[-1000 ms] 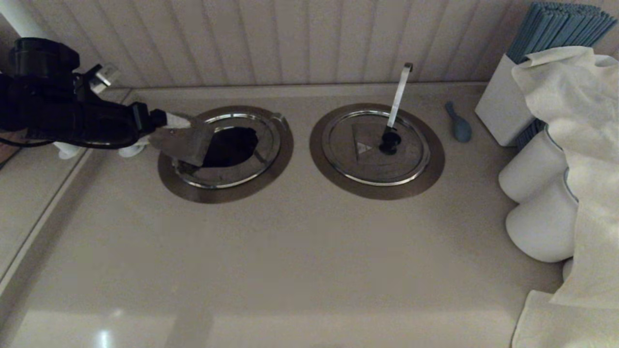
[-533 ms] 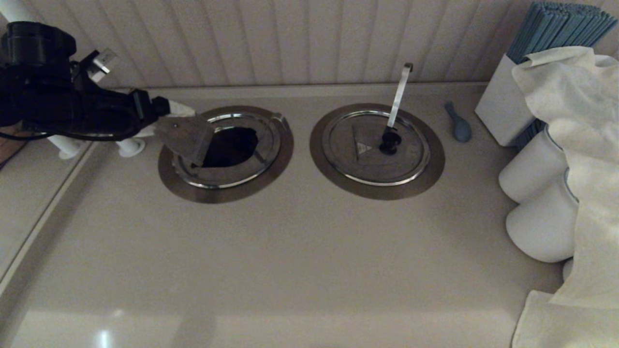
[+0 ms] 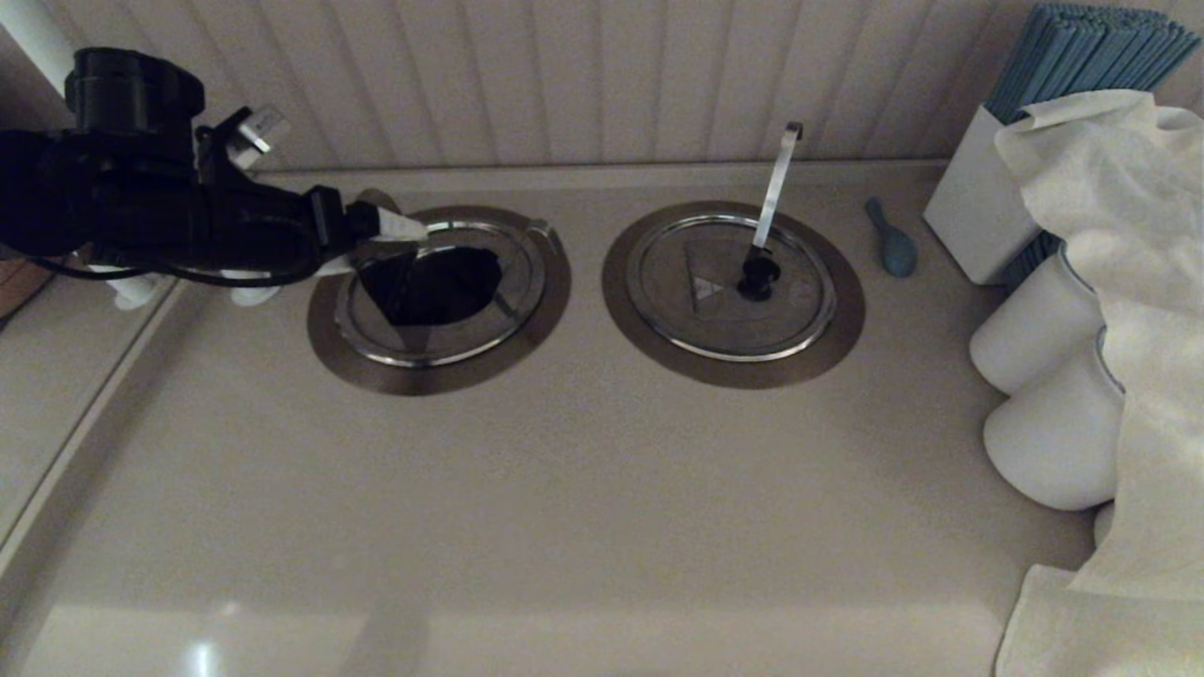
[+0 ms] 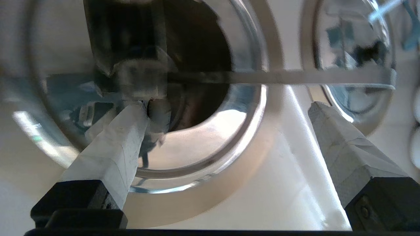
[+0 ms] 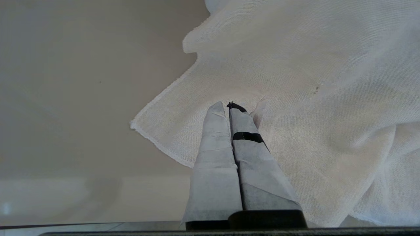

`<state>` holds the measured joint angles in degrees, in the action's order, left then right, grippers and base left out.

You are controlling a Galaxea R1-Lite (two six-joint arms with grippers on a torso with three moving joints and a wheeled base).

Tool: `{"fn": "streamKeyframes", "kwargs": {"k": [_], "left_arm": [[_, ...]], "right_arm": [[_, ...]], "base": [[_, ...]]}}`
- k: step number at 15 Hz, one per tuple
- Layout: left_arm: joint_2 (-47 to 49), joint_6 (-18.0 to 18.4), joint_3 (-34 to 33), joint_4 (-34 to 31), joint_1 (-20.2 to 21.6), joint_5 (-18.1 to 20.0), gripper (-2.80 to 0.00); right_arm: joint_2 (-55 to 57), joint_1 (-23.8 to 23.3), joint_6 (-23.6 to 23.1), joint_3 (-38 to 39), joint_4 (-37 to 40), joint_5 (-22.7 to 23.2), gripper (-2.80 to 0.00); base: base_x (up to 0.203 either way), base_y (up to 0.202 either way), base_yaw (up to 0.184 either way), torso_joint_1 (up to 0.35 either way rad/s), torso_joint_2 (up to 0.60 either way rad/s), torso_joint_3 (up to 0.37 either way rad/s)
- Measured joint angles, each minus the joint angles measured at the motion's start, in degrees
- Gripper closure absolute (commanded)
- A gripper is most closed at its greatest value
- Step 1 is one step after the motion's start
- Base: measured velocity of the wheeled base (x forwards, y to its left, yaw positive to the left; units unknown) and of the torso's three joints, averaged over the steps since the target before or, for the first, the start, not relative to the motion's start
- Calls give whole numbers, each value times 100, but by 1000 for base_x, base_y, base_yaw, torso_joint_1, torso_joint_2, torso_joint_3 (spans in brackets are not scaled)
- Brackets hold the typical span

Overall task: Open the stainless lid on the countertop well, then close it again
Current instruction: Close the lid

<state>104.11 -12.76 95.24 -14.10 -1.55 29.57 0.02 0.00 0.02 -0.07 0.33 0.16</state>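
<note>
The coming move depends on where the raised flap of the stainless lid (image 3: pixel 442 301) lies from the left gripper (image 3: pixel 386 218). The gripper reaches in from the left and hangs over the far-left edge of the countertop well (image 3: pixel 433 376), so the lid's centre is to its right and a little nearer. The left arm is by far the closer one. The right gripper (image 5: pixel 228 106) is parked over a white cloth (image 5: pixel 311 98) with its jaws pressed together on nothing, and the head view does not show it.

The lid's hinged flap stands raised inside its shiny ring on the left well. A dark patch covers its middle, and this is a gap into the hole.

The left wrist view adds what the head view hides. The jaws of the left gripper (image 4: pixel 228 108) stand wide apart and grip nothing. One fingertip (image 4: pixel 131 118) is just beside a dark lump at the lid's (image 4: pixel 203 137) centre, which I take for the knob. A slim hook-tipped handle (image 4: pixel 279 77) runs from there toward the twin lid (image 3: pixel 729 287). I judge that the open jaws must push the raised flap over to the right and down to close it.
</note>
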Motion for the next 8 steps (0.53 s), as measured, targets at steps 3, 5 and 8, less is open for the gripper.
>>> {"fn": "streamKeyframes", "kwargs": {"k": [3,5,8], "left_arm": [[-41,0,-52,10,-111,-6,-280],[-88,15,-145,16,-289,-25,-280],[-114,26,-270,85,-525,-42,-280]], "right_arm": [[0,4,-2,-2,0,-2,0],[0,0,5,-2,0,0,0],[0,0,0,-2,0,0,0]], "base": [[0,0,0,0,0,0],[0,0,0,0,0,0],[0,0,0,0,0,0]]}}
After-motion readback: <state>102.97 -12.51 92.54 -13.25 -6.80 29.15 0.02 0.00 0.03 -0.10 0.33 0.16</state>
